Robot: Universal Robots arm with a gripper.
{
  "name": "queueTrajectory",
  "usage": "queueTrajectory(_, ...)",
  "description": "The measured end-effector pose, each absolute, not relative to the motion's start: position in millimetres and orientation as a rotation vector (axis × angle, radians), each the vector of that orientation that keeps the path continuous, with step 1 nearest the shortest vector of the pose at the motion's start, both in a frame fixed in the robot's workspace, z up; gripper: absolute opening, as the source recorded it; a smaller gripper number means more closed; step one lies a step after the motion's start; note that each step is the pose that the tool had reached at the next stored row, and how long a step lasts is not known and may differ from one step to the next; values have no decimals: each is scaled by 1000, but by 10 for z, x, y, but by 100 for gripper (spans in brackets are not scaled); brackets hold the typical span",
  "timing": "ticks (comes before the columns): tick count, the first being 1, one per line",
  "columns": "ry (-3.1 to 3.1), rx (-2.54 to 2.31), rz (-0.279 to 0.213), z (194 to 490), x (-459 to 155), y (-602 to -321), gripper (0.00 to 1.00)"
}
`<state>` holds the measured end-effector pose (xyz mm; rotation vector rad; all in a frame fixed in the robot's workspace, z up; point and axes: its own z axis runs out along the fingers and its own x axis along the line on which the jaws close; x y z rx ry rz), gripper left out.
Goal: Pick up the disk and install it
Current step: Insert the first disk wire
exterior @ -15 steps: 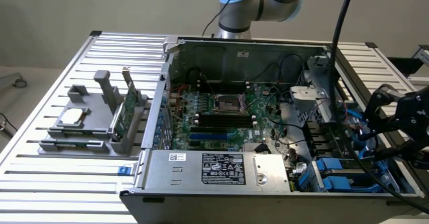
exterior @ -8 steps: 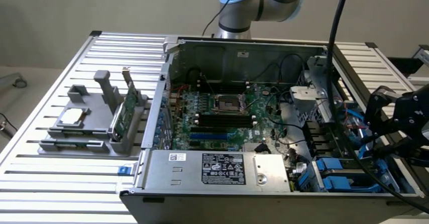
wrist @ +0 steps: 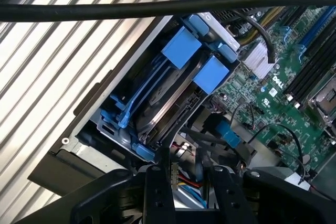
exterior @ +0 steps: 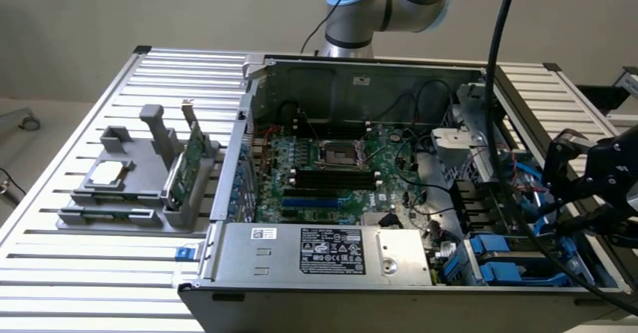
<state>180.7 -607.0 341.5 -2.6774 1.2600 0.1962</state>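
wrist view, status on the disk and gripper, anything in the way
gripper poised just off the drive bay. disk in blue carrier sits in the bay. black cable crosses in front.

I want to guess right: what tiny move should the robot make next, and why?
Probably ease the gripper closer to the drive bay: it hangs over the case's edge and seems just short of the blue carriers there.
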Motion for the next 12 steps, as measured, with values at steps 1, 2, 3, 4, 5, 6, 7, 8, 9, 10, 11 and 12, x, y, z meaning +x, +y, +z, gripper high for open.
queueTrajectory(1,1255,-2679,192,3413,1807,-6070,33)
queueTrajectory(2,1250,-2680,187,3408,1807,-6070,33)
queueTrajectory(3,1245,-2681,183,3401,1806,-6070,33)
queueTrajectory(4,1240,-2683,181,3395,1807,-6070,33)
queueTrajectory(5,1236,-2684,178,3390,1807,-6070,33)
queueTrajectory(6,1232,-2686,176,3384,1806,-6070,33)
queueTrajectory(7,1228,-2687,174,3378,1806,-6070,33)
queueTrajectory(8,1224,-2689,172,3373,1806,-6070,33)
queueTrajectory(9,1221,-2691,171,3368,1805,-6070,33)
queueTrajectory(10,1218,-2692,169,3364,1805,-6070,33)
queueTrajectory(11,1215,-2693,167,3361,1804,-6070,33)
queueTrajectory(12,1213,-2694,166,3359,1802,-6070,33)
